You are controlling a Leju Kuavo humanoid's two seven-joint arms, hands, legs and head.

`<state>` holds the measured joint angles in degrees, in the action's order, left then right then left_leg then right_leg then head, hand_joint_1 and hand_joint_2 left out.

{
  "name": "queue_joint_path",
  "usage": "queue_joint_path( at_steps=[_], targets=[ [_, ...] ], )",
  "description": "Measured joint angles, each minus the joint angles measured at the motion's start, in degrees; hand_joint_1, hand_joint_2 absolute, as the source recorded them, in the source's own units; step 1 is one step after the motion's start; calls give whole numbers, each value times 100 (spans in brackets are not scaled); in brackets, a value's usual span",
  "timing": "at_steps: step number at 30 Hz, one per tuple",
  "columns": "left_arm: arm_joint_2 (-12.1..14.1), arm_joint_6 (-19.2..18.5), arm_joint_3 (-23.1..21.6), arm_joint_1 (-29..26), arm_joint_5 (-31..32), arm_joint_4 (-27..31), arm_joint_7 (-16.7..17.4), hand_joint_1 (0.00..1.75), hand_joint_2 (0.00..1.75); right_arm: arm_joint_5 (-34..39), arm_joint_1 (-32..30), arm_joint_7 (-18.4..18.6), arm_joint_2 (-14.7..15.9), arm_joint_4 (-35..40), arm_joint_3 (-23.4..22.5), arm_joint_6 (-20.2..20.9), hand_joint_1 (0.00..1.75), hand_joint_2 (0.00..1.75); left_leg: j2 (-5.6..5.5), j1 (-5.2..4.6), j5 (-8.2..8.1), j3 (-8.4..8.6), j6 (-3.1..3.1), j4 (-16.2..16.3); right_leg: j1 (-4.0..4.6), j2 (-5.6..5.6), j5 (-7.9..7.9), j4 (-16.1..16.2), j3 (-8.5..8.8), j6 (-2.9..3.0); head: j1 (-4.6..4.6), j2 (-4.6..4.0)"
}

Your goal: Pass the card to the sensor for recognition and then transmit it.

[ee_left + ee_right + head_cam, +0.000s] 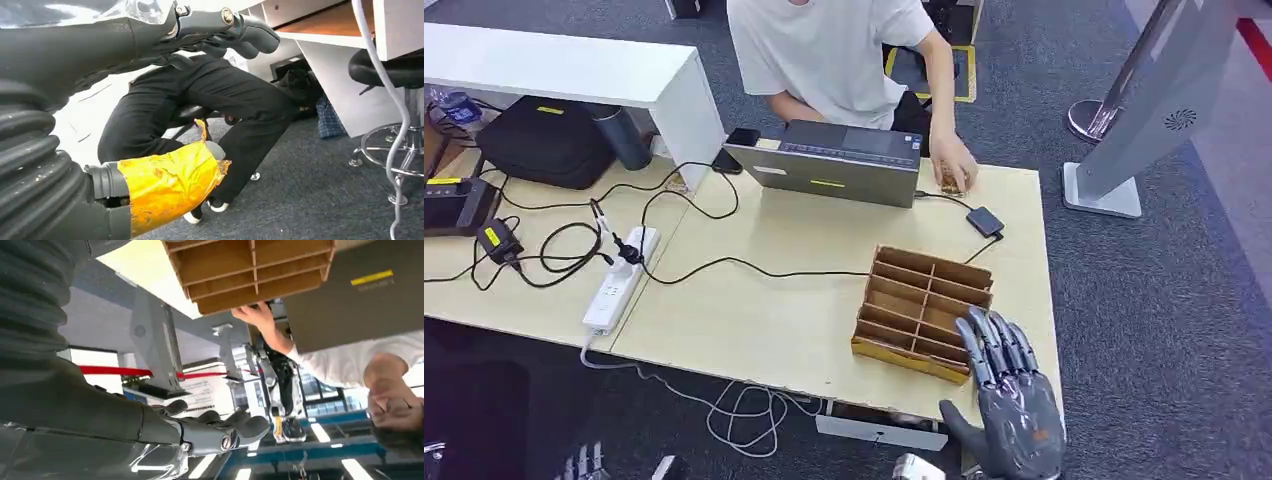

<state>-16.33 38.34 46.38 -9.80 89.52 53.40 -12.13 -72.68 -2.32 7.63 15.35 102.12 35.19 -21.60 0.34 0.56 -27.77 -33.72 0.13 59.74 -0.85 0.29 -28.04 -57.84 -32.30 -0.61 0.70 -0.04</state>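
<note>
Hovering empty with fingers spread, the right robot hand (pixel 1009 400) lines up beside the wooden divider box (pixel 922 312) on the bench (pixel 764 300), apparently to fetch a card; the left robot hand (pixel 165 185), hanging below the bench, looks empty, its fingers loosely curled.

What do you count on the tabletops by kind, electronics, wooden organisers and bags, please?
Electronics: 6: laptop, power strip, small black sensor, phone, black device, power adapter
Wooden organisers: 1: divided box
Bags: 1: black bag
Total: 8

The head view looks down on the table (pixel 774 300); both wrist views look from low, the right sharing the wooden organizer (pixel 924 310).
</note>
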Motion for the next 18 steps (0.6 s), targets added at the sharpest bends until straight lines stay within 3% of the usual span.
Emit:
queue_joint_path(
  at_steps=[5, 18],
  targets=[
    [0, 0, -118, 18, 18, -2, 52, 0, 175, 136, 455, 111, -405, -837, 55, 234, 0, 175, 0, 2, 2, -1, -3, -1, 2, 1, 0, -1, -1, 1, 0, 0],
    [4, 0, -245, 42, 2, -2, 52, 0, 175, 293, 692, 175, -676, -1627, 88, 415, 0, 175, 0, 1, 2, -1, -3, 0, 1, 2, 0, -1, -1, 1, 0, 0]
  ],
)
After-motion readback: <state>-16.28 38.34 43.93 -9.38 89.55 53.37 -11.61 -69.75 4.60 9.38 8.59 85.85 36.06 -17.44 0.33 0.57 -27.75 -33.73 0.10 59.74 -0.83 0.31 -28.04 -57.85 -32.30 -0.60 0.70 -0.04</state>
